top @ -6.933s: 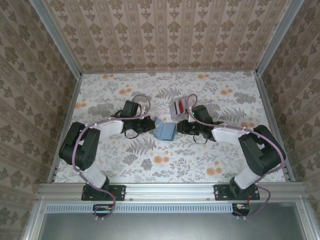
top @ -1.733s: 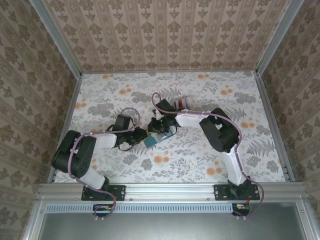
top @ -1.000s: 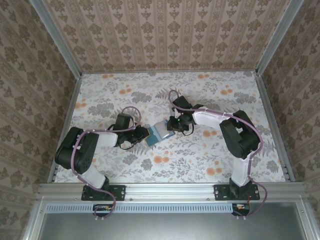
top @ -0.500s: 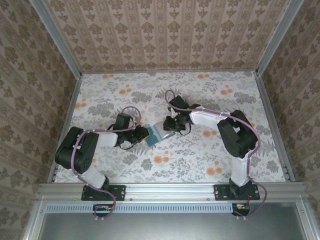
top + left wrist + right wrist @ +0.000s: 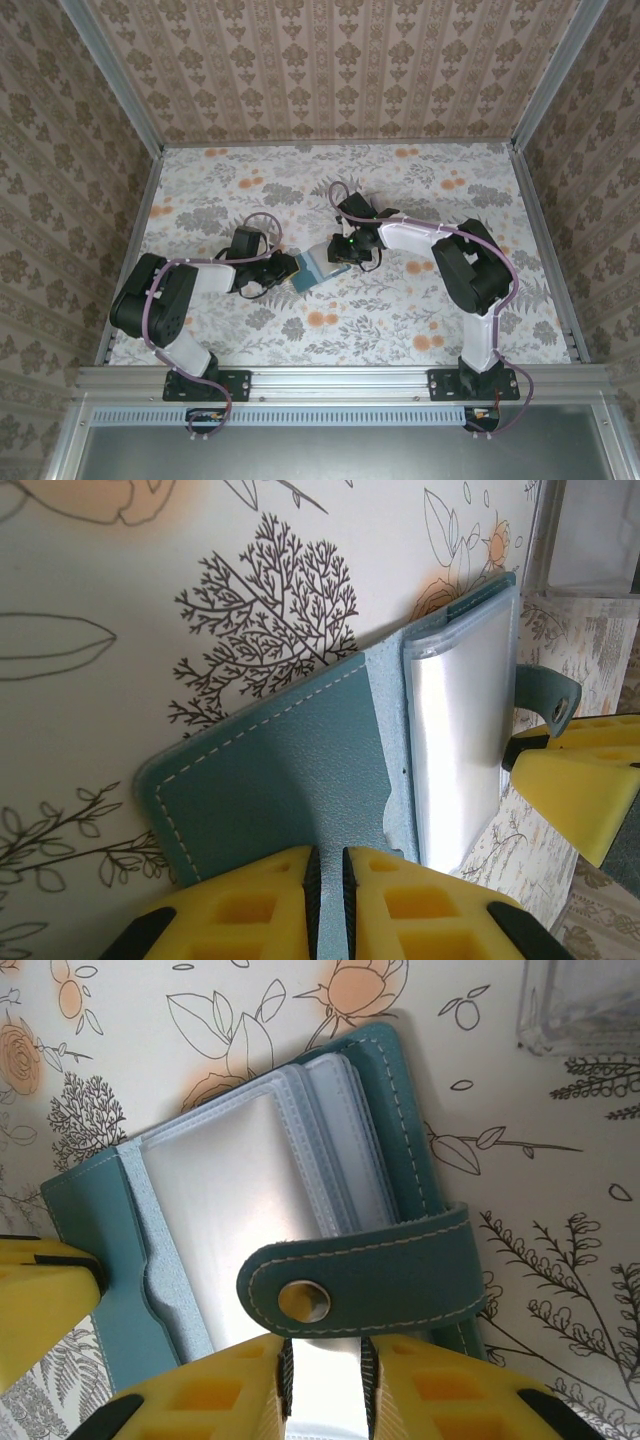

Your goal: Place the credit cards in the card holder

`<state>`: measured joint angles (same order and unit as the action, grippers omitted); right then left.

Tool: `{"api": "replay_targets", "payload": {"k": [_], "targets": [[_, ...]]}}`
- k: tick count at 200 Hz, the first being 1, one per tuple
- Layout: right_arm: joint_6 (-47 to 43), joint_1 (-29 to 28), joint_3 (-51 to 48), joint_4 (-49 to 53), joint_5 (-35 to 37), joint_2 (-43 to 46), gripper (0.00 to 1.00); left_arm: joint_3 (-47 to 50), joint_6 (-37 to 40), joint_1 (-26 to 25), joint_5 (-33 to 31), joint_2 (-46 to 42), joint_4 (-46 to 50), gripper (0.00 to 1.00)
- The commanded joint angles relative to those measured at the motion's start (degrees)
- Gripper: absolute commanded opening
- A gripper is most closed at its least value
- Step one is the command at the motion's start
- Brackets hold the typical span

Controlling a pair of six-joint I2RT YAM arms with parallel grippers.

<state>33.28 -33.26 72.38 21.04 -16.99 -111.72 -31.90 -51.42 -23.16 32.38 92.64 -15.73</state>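
Note:
The card holder (image 5: 312,267) is a teal wallet lying open on the flowered table, its clear sleeves up. My left gripper (image 5: 287,268) is shut on its left cover (image 5: 290,770), teal leather pinched between the yellow pads (image 5: 326,852). My right gripper (image 5: 345,251) sits at the wallet's opposite edge. Its jaws (image 5: 328,1348) stand a narrow way apart, clamping nothing, with a white surface showing in the gap. A pale, shiny credit card (image 5: 220,1200) fills the front sleeve (image 5: 455,740). The snap strap (image 5: 380,1270) curls over the sleeves just ahead of the right fingertips.
A pale clear tray (image 5: 580,1005) stands just beyond the wallet, also at the left wrist view's top right corner (image 5: 590,535). The two grippers face each other a wallet's width apart. Metal rails (image 5: 545,240) and patterned walls (image 5: 320,70) bound the table.
The right gripper left the tray, came to the wallet, and in the last second edged slightly left over it. The left gripper kept its hold on the cover.

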Motion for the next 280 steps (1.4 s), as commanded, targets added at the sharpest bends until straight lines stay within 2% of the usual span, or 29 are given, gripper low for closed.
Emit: {"api": "replay_targets", "payload": {"k": [1, 63, 156, 169, 188, 202, 222, 245, 280], "targets": [[-0.43, 0.3, -0.7, 0.59, 1.05, 1.25, 0.28, 0.88, 0.22, 0.31, -1.84, 1.66, 2.22, 0.18], [-0.69, 0.3, -1.12, 1.23, 1.98, 1.25, 0.28, 0.69, 0.36, -0.04, -1.83, 1.67, 2.38, 0.18], [4.56, -1.29, -1.67, -6.62, -7.75, 0.53, 0.29, -0.09, -0.22, -0.88, -1.91, 2.96, 1.51, 0.18], [2.59, -1.03, -0.66, -4.56, -7.37, 0.08, 0.29, -0.26, -0.25, -0.97, -1.69, 3.12, 1.46, 0.18], [-1.29, 1.23, -0.6, 1.1, -0.76, 2.01, 0.3, -0.16, -0.25, -1.09, -1.49, 2.53, 1.65, 0.18], [-3.52, 3.17, -1.1, 3.17, 1.23, 3.54, 0.31, 0.0, -0.18, -1.14, -2.01, 2.05, 2.1, 0.18], [-4.45, 3.91, -0.92, 3.91, 0.11, 3.84, 0.31, -0.33, 0.35, -1.08, -2.03, 2.53, 2.4, 0.18], [-3.68, 2.33, -0.53, 2.21, -3.29, 2.72, 0.31, -0.79, -0.15, -1.19, -1.5, 3.55, 1.43, 0.18], [-2.93, 0.52, 0.56, 1.52, -3.85, 1.75, 0.3, -0.97, -0.2, -1.45, -1.56, 3.34, 1.72, 0.18]]}}
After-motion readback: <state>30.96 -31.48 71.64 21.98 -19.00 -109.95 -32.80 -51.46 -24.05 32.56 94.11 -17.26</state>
